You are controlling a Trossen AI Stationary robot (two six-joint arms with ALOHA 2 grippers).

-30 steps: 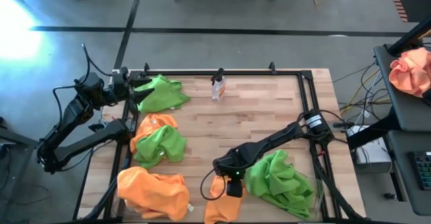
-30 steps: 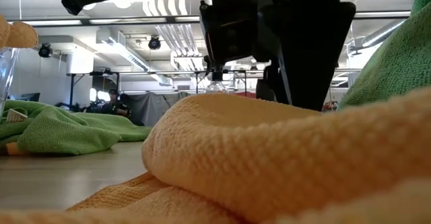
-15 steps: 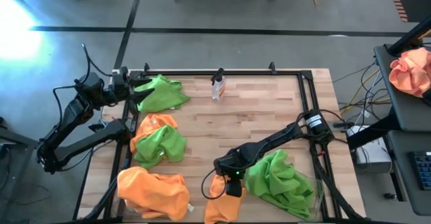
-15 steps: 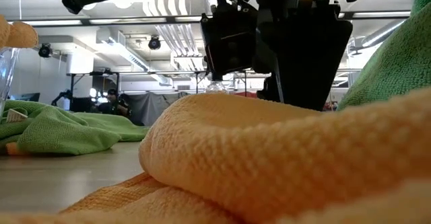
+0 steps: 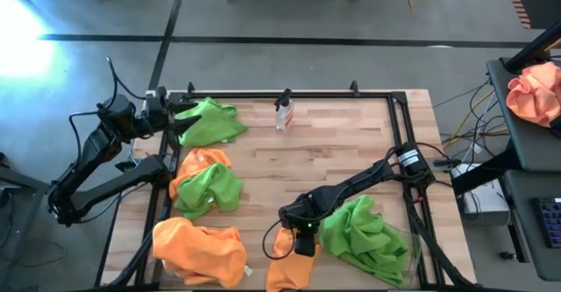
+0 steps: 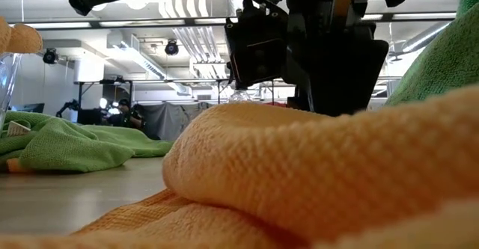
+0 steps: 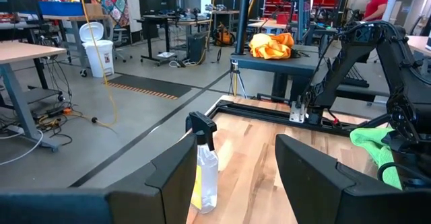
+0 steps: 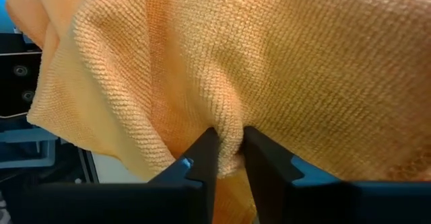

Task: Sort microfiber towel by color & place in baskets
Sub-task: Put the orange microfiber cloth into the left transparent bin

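The right gripper (image 8: 225, 146) pinches a fold of orange towel (image 8: 283, 69); the left gripper (image 7: 232, 177) hovers open.

The spray bottle (image 5: 283, 112) stands near the table's (image 5: 333, 152) far edge, with one towel (image 5: 209, 121) to its left. Nearer along the left side lie a towel pile (image 5: 206, 182) and another towel (image 5: 198, 250). At the near right a towel heap (image 5: 364, 235) sits beside the right gripper (image 5: 296, 244)

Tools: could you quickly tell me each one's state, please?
Left tool: open, empty.
Right tool: closed on an orange towel.
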